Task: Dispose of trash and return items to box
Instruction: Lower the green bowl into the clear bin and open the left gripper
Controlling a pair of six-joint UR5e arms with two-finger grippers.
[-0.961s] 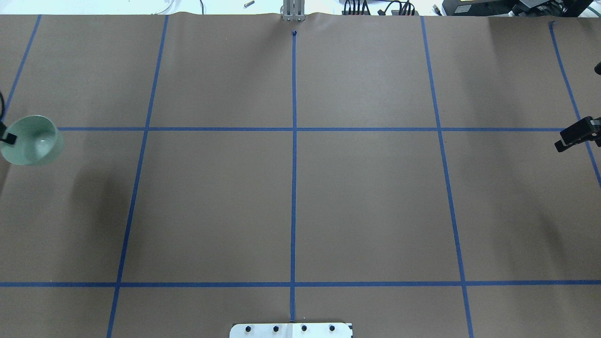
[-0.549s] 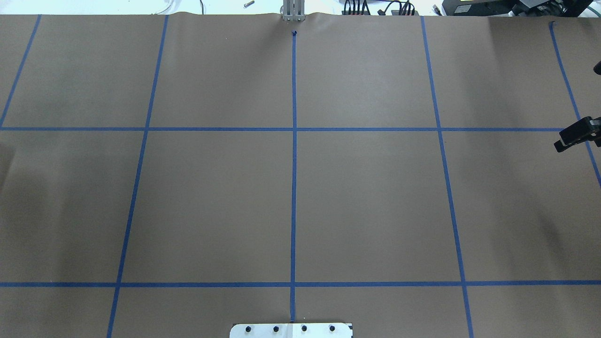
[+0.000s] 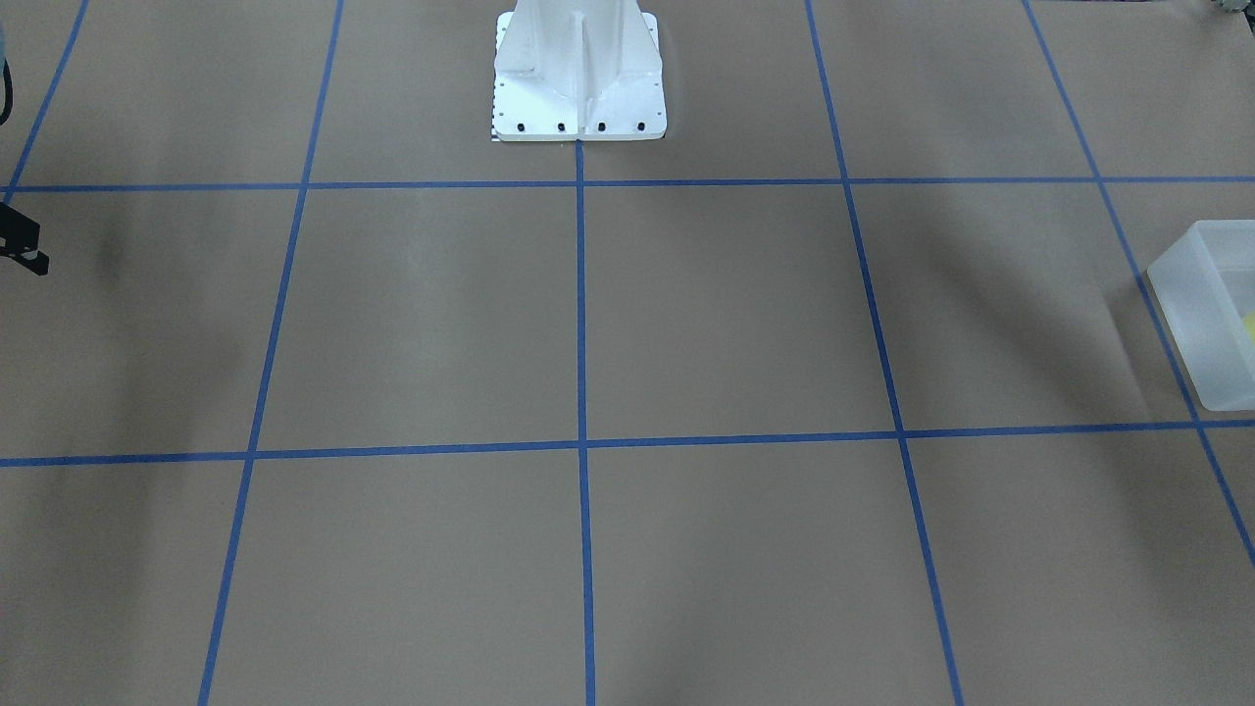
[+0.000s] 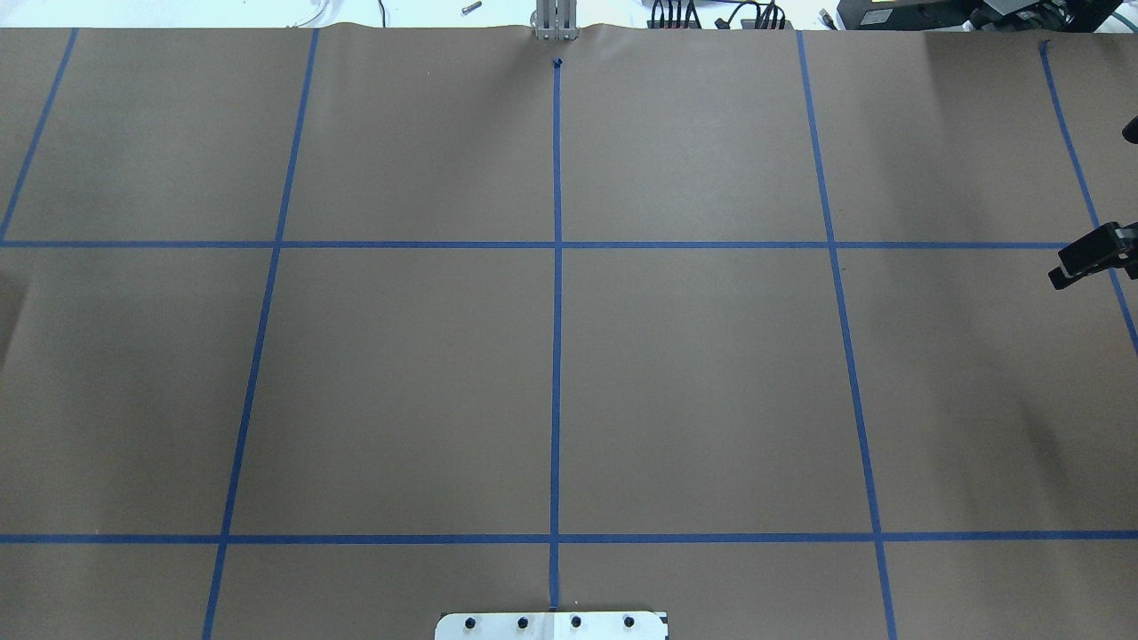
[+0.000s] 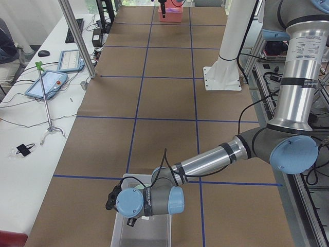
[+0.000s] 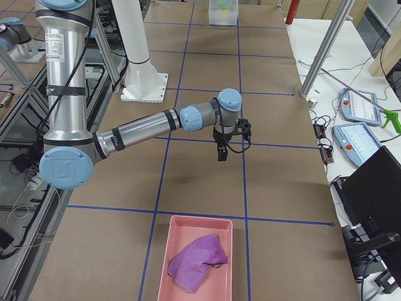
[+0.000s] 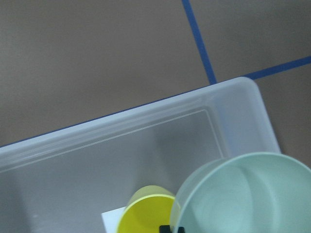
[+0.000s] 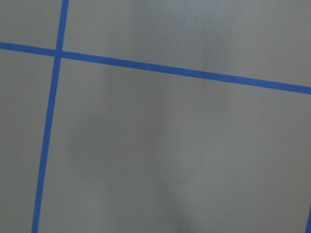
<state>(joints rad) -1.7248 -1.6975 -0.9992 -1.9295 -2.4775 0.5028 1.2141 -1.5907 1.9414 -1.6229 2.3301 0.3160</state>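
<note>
Left fingers (image 7: 166, 228): we see them pinching the bowl (image 7: 243, 199) rim above the box (image 7: 146, 121)
Cup (image 7: 146, 217): in the box, beside them
Right fingers (image 4: 1080, 258): we cannot tell how open

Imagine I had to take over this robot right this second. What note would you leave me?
Left gripper: appears shut on the rim of the mint-green bowl, held over the box.
Right gripper: holds nothing and hovers above the table; I cannot tell whether it is open or shut.
Done: the yellow cup stands in the box.
Elsewhere: a purple cloth lies in the pink tray.
Left to do: lower the bowl into the box beside the cup, release it, and pull the arm away.
</note>
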